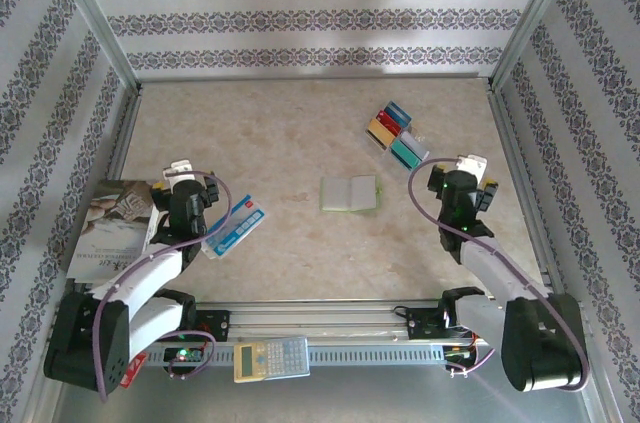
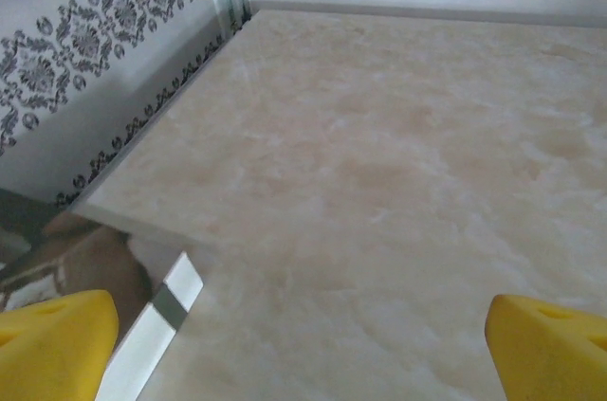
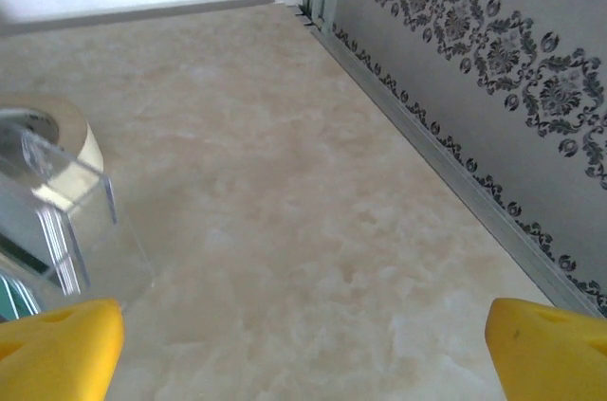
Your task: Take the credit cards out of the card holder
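Cards (image 1: 397, 133) lie well apart from open card holder (image 1: 349, 193).

The bottom edge cuts off both yellow fingertips (image 2: 57, 344) of my left pincer (image 2: 303, 354), leaving just their upper corners. A pale strip (image 2: 156, 320) with a dark band runs out at the same edge, and the dark shape (image 2: 52, 240) beside it is too blurred to name. My right pincer (image 3: 303, 354) is cropped the same way. The left edge slices a clear plastic piece (image 3: 66, 221) and a beige ring (image 3: 71, 126). A teal sliver (image 3: 11, 297) below them is too little to identify.

From above, the credit cards (image 1: 395, 131) overlap, their print too small to read. The card holder (image 1: 350, 193) lies open, its pockets too small to judge. My left arm covers part of the blue-and-white packet (image 1: 238, 225) and the printed sheet (image 1: 110, 228).
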Motion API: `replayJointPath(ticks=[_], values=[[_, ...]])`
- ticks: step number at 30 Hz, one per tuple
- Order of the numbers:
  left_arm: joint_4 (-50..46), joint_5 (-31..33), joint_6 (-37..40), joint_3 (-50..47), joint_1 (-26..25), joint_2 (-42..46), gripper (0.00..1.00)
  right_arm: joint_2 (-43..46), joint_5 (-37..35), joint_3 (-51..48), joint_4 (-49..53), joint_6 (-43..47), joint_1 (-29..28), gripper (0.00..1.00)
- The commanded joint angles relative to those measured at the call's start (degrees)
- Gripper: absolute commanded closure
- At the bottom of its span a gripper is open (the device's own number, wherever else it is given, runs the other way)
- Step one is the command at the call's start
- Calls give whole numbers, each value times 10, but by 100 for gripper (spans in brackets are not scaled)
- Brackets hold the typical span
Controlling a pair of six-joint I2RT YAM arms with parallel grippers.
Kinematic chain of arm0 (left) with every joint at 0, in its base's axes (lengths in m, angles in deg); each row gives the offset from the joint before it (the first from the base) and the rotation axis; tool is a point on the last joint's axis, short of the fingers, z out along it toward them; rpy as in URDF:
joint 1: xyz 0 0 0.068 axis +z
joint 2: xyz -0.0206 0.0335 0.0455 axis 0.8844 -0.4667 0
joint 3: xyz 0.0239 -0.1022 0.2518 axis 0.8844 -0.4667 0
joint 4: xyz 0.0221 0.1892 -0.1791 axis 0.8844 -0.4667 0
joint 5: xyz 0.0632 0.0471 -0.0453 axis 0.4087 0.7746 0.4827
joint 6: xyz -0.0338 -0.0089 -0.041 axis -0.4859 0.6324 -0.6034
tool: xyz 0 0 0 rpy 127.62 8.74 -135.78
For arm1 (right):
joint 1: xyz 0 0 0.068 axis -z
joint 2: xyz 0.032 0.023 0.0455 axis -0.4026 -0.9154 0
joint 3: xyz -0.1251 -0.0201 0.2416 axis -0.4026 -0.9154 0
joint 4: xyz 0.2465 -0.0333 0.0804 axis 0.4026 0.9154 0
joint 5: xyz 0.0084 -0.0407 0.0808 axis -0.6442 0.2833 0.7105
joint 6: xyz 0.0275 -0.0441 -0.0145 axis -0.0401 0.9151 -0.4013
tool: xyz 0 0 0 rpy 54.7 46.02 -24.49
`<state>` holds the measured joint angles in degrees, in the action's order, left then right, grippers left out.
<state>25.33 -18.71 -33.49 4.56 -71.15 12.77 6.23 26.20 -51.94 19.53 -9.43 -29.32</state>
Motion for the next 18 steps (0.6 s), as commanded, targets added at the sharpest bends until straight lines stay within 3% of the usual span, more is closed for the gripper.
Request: replayJointPath(ticks=[1, 4, 7, 11, 18], values=[[98, -78, 51, -11, 28, -35, 0, -33, 27, -34, -141, 39, 6, 2], [158, -155, 74, -17, 44, -86, 0, -67, 65, -48, -210, 49, 11, 2], [215, -192, 76, -22, 56, -121, 0, -95, 109, -55, -274, 60, 16, 2], [317, -220, 78, -32, 76, -180, 0, -151, 158, -60, -355, 55, 31, 2], [405, -259, 57, -27, 94, -276, 0, -266, 205, -62, -474, 62, 34, 2]])
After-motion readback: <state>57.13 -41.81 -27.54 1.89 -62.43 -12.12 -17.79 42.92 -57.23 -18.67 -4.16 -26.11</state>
